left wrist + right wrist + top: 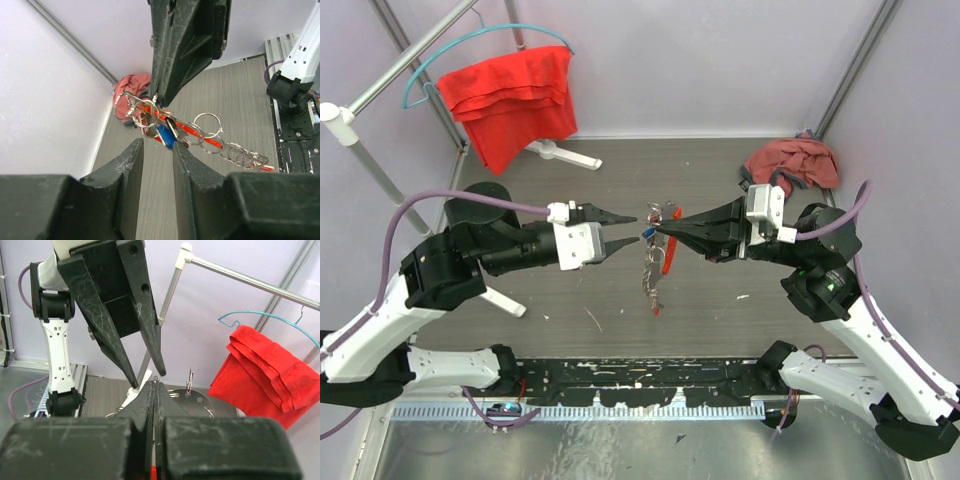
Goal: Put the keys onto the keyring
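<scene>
My right gripper (658, 231) is shut on the keyring (651, 268), a bunch of thin silvery loops held in mid-air over the table's middle. Its chain and long red tag (670, 256) hang below. A blue-headed key (644, 235) hangs at the ring. My left gripper (636, 229) is open, its tips facing the right gripper's tips. In the left wrist view the blue key (164, 136) lies against the tip of one finger (186, 165), with the loops (145, 111) and tag (212, 143) just beyond. Orange and red keys do not show clearly.
A red cloth (510, 100) hangs on a teal hanger at the back left, on a rack with a white foot (565, 153). A dull red cloth (795, 160) lies at the back right. A black perforated rail (640, 375) runs along the near edge.
</scene>
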Motion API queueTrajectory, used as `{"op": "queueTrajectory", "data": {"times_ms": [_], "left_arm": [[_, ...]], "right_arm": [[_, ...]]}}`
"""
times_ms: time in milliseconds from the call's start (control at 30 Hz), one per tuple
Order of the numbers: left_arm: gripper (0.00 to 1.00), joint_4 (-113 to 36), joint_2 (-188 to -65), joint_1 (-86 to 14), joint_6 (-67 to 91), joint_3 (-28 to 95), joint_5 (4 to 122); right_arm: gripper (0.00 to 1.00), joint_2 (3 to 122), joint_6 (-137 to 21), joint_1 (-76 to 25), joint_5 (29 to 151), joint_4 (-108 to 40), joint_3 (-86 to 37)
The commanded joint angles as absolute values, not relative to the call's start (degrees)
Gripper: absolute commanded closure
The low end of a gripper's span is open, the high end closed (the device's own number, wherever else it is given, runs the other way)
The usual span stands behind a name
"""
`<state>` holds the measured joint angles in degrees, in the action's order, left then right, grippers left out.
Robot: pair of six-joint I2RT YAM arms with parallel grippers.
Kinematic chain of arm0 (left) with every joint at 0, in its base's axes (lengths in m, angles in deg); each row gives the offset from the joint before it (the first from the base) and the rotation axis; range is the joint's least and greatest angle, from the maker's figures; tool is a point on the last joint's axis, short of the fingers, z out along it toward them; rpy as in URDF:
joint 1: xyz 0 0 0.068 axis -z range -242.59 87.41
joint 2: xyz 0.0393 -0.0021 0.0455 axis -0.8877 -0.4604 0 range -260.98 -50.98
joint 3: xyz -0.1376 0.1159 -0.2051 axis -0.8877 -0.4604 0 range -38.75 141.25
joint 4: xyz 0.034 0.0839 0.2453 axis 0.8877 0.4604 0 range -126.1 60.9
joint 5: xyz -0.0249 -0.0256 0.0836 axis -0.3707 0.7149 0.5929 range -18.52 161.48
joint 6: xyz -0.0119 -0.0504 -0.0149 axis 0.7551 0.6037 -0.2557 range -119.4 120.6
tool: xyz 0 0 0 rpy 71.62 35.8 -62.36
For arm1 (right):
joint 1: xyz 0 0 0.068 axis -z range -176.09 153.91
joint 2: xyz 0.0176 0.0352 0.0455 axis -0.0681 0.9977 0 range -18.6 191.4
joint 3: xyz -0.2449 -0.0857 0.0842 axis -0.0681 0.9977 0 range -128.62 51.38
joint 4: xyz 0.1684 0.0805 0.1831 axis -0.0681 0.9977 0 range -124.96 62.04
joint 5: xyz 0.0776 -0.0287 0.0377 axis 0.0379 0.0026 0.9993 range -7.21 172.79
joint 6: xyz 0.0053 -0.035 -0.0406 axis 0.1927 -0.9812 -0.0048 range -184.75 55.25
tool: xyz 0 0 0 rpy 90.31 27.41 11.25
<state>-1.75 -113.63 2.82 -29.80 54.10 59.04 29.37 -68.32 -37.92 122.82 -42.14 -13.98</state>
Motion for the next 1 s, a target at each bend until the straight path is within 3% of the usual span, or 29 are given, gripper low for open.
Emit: {"op": "queueTrajectory", "data": {"times_ms": [0,433,967], "left_arm": [[0.62,-6.96,-111.54,2.92,-28.89,52.22,59.85],[0.6,-12.61,-112.32,2.89,-24.99,49.93,55.14],[0.75,-11.68,-113.96,2.89,-24.64,50.02,53.76]], "right_arm": [[0.99,28.65,-70.28,-37.92,124.22,-42.73,-17.27],[0.98,29.43,-69.85,-37.89,126.55,-43.33,-17.56],[0.98,29.14,-69.0,-37.93,128.18,-44.29,-17.29]]}}
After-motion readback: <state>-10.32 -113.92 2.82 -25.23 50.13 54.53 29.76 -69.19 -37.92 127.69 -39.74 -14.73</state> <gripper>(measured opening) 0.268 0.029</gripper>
